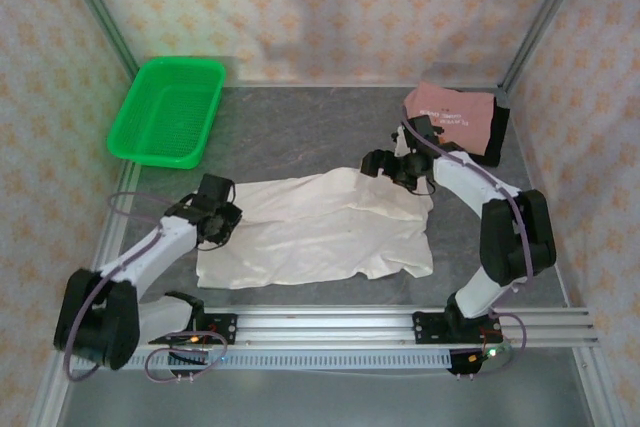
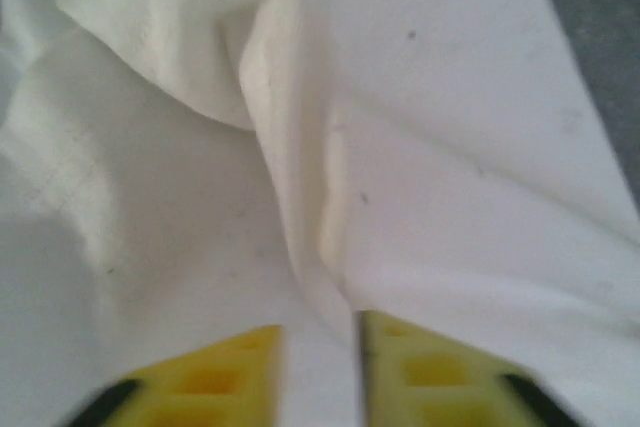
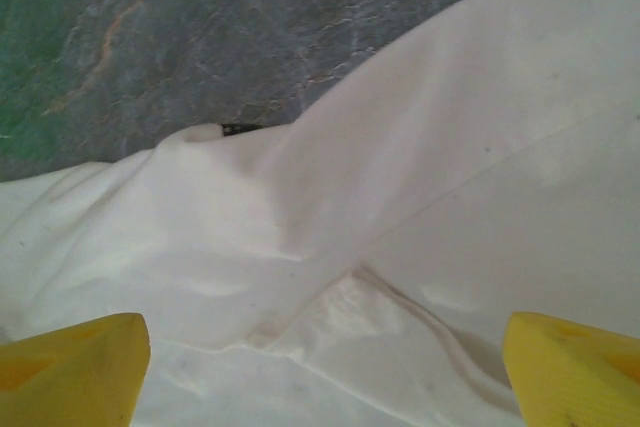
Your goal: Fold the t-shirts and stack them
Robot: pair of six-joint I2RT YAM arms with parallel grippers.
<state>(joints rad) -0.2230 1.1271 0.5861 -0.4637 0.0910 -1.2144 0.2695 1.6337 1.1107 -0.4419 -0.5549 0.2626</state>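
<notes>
**Cream tee mid-fold; two tees stacked**

Table [image 1: 300, 127]: cream tee [image 1: 320, 232] lies at centre, rumpled, top edge lapped over, not squared. Judged about two thirds done: this tee needs finishing and moving to the stack.

Basket [image 1: 128, 112], far left, apart from the cloth.

Far right corner: pink tee [image 1: 450, 115] folded on black tee [image 1: 500, 129].

Right gripper [image 1: 385, 165] over the cream tee's top right edge, jaws wide, nothing held.

Left gripper [image 1: 222, 222] at the tee's left edge. Jaws narrow, with a cloth ridge running into the gap; cannot tell if it is pinched.

Hard to read: the black tee is mostly covered, and the left wrist view is blurred.
</notes>
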